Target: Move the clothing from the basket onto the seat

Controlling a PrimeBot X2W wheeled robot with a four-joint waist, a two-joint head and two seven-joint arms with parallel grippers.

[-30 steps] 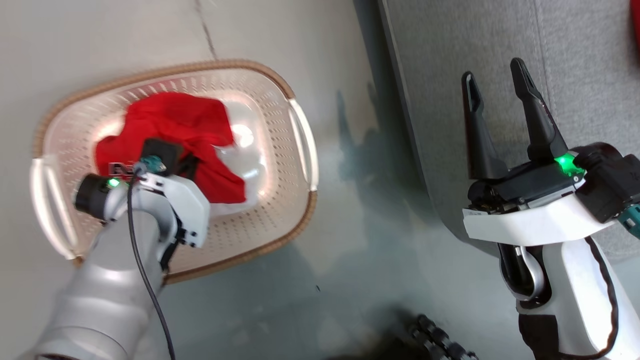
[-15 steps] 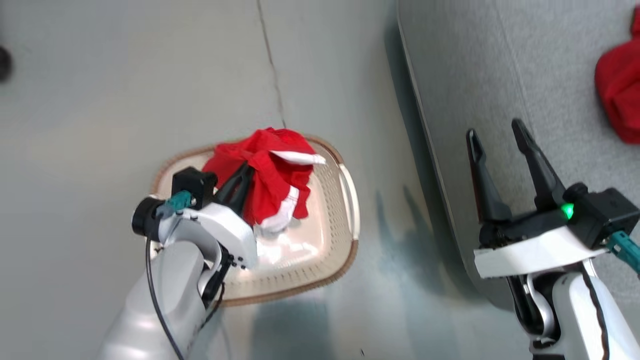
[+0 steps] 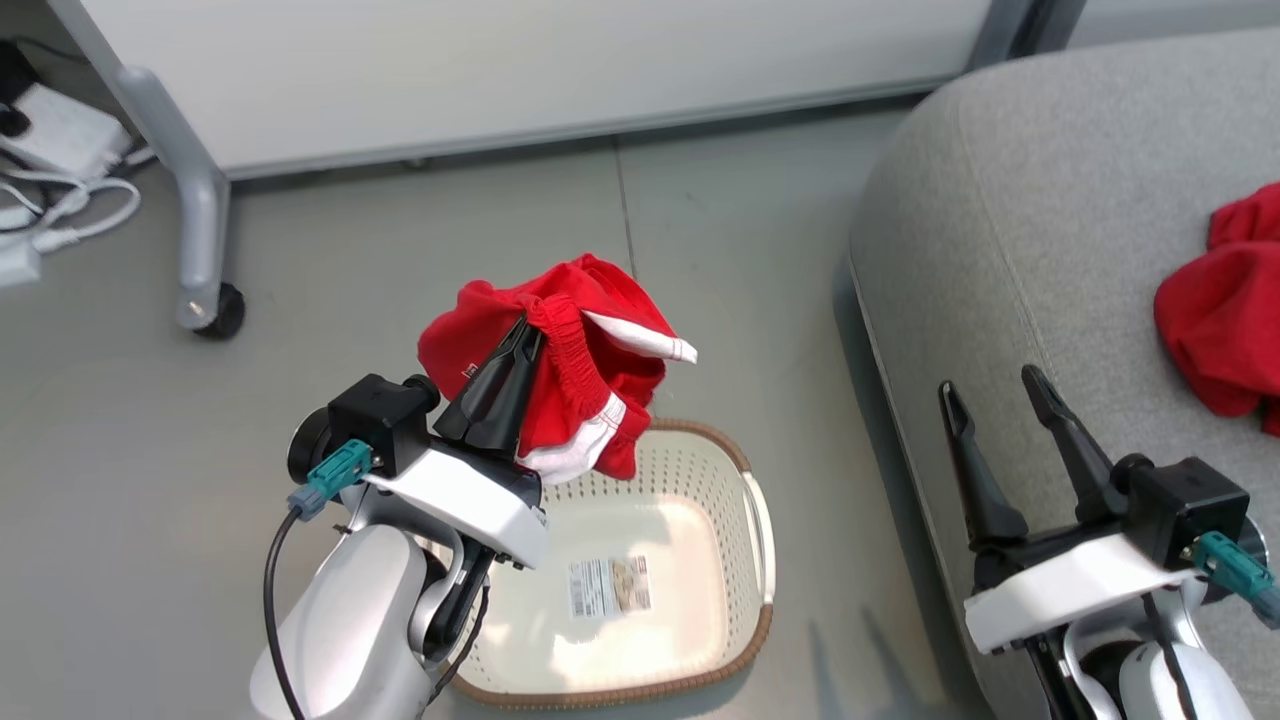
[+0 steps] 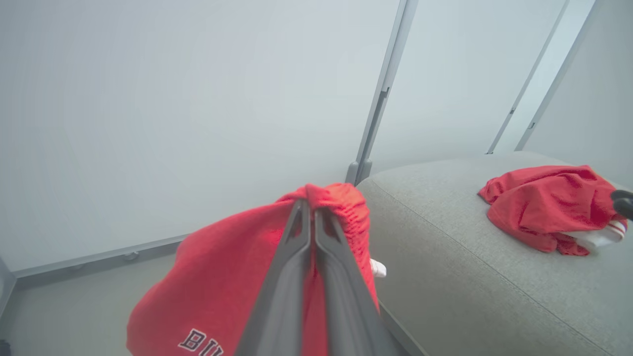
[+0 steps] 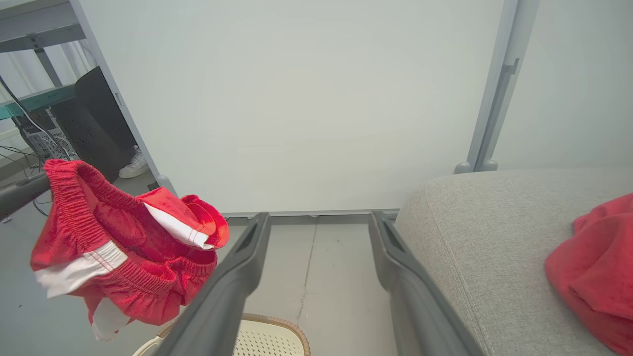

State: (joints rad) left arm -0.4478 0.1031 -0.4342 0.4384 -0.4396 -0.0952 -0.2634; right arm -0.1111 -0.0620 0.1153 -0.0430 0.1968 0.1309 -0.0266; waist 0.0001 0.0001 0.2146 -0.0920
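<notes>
1. Room: grey floor [image 3: 700, 250], white partition [image 3: 500, 70] on a castor leg [image 3: 205, 300], cables [image 3: 60, 200] far left, grey seat [image 3: 1000, 250] at rt.
2. Count: 2 red garments, 1 basket [image 3: 762, 520], 1 seat, 2 claws.
3. Robot's left claw [image 3: 527, 328] is pinched tight on the clothing [image 3: 590, 350], which hangs in air above the basket's far end, clear of it; label sticker [image 3: 610, 585] on basket bottom.
4. Robot's right claw [image 3: 988, 381] is spread wide, holding nothing, at the seat's edge.
5. The other red garment [image 3: 1215, 320] lies on the seat.

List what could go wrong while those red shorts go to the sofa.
The left jaws pinch only a fold near the waistband of the red shorts, so they might slip free onto the floor. The open right jaws stand at the edge of the sofa seat; dangling cloth may snag on them.
</notes>
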